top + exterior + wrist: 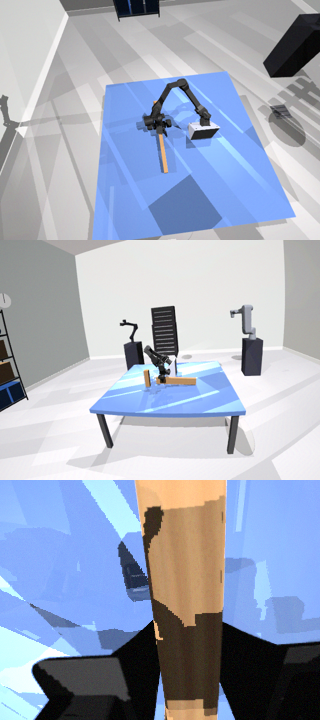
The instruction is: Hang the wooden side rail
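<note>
The wooden side rail [163, 155] [180, 380] [187, 555] is long and light orange-brown and lies nearly level, low over the table. My gripper [162, 380] [180, 618] is shut on the rail near its post-side end, with a dark finger on each side. The headboard post [155, 102] [147, 378] stands upright beyond that end. A narrow gap shows between the rail's end and the post in the exterior view. In the top view the arm hides the rail's near end and part of the post. The hooks, slot and pins cannot be made out.
The blue table [124, 206] [124, 405] carries everything. The arm's white and black base block [204, 130] stands beside the rail, and the arm arches from it. Black pedestals with other robot arms, a dark cabinet and a shelf stand off the table.
</note>
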Available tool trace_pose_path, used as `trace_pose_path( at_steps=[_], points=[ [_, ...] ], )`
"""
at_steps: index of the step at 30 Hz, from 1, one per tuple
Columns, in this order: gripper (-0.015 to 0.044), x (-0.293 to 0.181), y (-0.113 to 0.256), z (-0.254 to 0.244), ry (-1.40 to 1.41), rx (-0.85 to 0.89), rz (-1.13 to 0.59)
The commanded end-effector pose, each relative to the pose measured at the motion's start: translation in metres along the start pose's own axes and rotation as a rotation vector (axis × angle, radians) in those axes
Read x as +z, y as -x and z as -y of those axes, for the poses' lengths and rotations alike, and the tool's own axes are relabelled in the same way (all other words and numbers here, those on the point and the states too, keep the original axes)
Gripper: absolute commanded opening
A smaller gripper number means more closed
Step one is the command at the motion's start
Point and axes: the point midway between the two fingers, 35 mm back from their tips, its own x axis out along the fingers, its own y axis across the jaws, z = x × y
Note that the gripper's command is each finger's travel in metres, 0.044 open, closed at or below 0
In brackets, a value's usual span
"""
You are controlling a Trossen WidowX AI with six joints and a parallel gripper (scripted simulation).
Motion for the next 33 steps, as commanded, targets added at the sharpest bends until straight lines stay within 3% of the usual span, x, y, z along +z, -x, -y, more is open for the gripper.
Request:
trace_pose_path(
  at_steps=[1,33],
  points=[
    [0.0000,0.0025,0.0043,0.0004,0.007,-0.006,0.005],
    [0.0000,0.0018,0.0076,-0.0003,0.007,-0.006,0.005]
  ],
)
